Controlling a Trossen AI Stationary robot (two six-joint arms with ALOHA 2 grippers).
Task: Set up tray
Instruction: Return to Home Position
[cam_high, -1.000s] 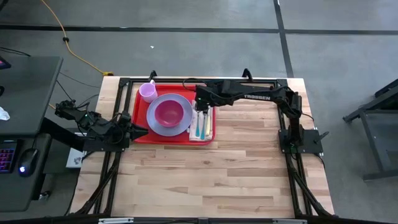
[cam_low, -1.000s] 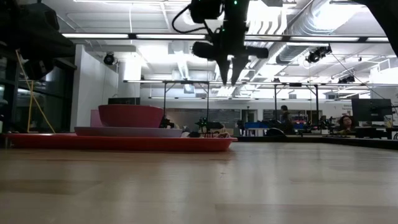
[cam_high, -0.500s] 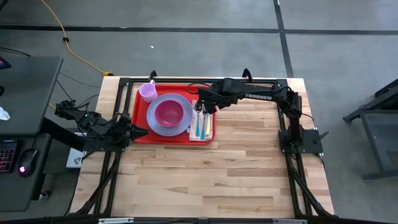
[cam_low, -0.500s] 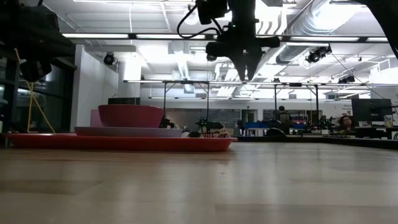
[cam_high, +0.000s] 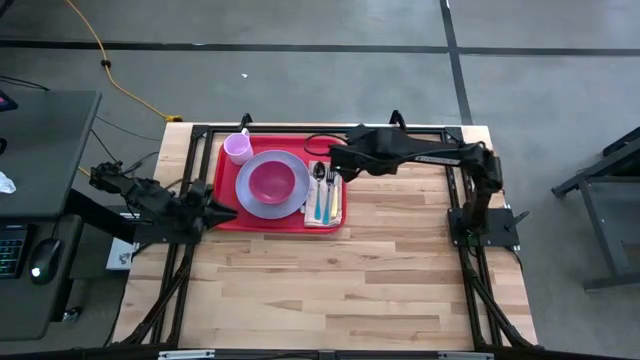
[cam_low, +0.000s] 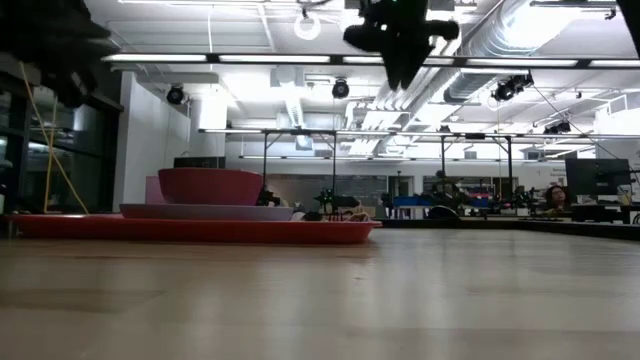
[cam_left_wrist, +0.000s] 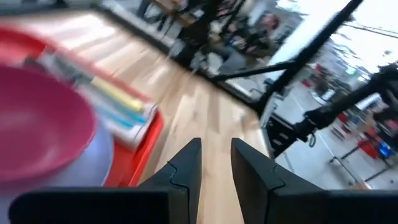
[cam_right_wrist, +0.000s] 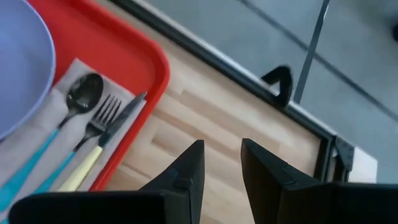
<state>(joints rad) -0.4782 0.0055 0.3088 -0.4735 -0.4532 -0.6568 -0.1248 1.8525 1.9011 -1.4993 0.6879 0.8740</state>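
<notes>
The red tray (cam_high: 282, 223) lies flat on the far left of the table. On it stand a lavender plate (cam_high: 246, 196) with a magenta bowl (cam_high: 271, 181), a lavender cup (cam_high: 238, 148), and a napkin (cam_high: 337, 205) carrying a spoon (cam_right_wrist: 86, 91), fork (cam_right_wrist: 104, 117) and knife (cam_right_wrist: 126, 113). My right gripper (cam_high: 334, 170) hovers partly open, high above the tray's right end near the cutlery (cam_low: 402, 75). My left gripper (cam_high: 226, 210) is partly open at the tray's near left corner, touching nothing that shows.
A black metal frame (cam_high: 420, 128) runs along the table's far edge and sides. Bare wood (cam_high: 330, 290) spreads over the near and right parts of the table. A desk with a keyboard (cam_high: 12, 250) stands off the table's left.
My right gripper has risen from just above the cutlery and drawn back toward the table's right edge, clear of the tray. The cutlery, plate, bowl and cup have stayed in place. My left arm has lifted a little.
</notes>
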